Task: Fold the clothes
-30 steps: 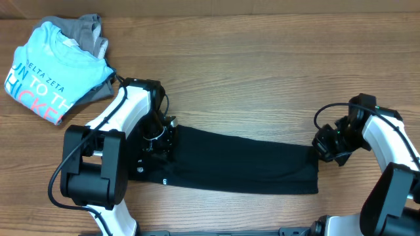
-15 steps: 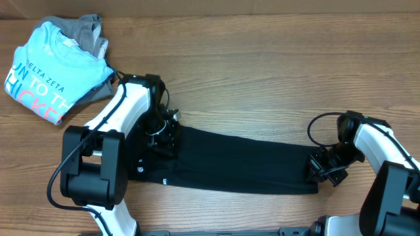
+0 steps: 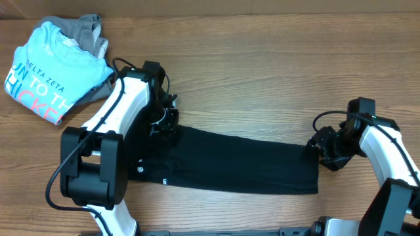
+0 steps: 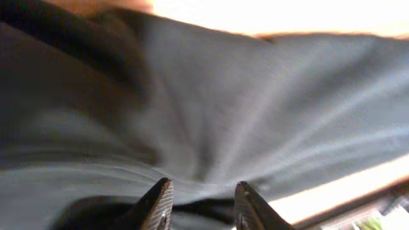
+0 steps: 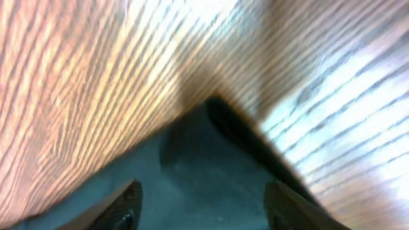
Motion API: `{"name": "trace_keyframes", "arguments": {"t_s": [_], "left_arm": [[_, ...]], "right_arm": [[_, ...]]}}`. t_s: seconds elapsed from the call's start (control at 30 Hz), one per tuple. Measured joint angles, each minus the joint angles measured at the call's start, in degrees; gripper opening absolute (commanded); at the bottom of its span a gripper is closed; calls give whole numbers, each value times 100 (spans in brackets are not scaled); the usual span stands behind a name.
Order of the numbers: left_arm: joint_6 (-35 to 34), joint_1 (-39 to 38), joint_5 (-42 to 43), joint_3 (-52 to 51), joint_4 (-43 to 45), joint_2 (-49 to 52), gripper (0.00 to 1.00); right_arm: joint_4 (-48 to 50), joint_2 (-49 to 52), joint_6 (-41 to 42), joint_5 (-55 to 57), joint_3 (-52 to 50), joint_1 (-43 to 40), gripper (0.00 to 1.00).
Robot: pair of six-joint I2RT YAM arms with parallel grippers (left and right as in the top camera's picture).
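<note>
The clothes, a black T-shirt, lie folded into a long flat strip across the wooden table, with a tiny white label near the left end. My left gripper hovers at the strip's far left corner. In the left wrist view its jaws stand apart just above the dark fabric, pinching nothing. My right gripper is at the strip's far right corner. In the right wrist view it is wide open over the shirt's corner.
A folded light blue T-shirt with lettering lies at the far left on top of a grey garment. The left arm's black base stands by the strip's left end. Bare wood lies behind the strip.
Both grippers have opened and let go of the black shirt. The left one drew back toward the far side; the right one dipped forward, then came back up to the right corner.
</note>
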Motion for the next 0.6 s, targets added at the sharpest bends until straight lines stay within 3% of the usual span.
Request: {"name": "trace_keyframes", "arguments": {"t_s": [0.17, 0.27, 0.33, 0.4, 0.47, 0.6], "left_arm": [[-367, 13, -909, -105, 619, 0, 54], [-492, 52, -1145, -280, 988, 0, 59], [-533, 87, -1200, -404, 1213, 0, 59], [-557, 118, -1231, -540, 1425, 0, 58], [-592, 125, -1231, -662, 1582, 0, 47], [-654, 125, -1231, -809, 1674, 0, 8]], "right_arm": [[184, 22, -59, 273, 0, 0, 59], [310, 131, -76, 413, 0, 0, 47], [540, 256, -111, 426, -44, -2, 34], [686, 348, -136, 391, -114, 0, 9], [662, 380, -114, 358, -179, 0, 4], [452, 385, -138, 378, -151, -2, 4]]}}
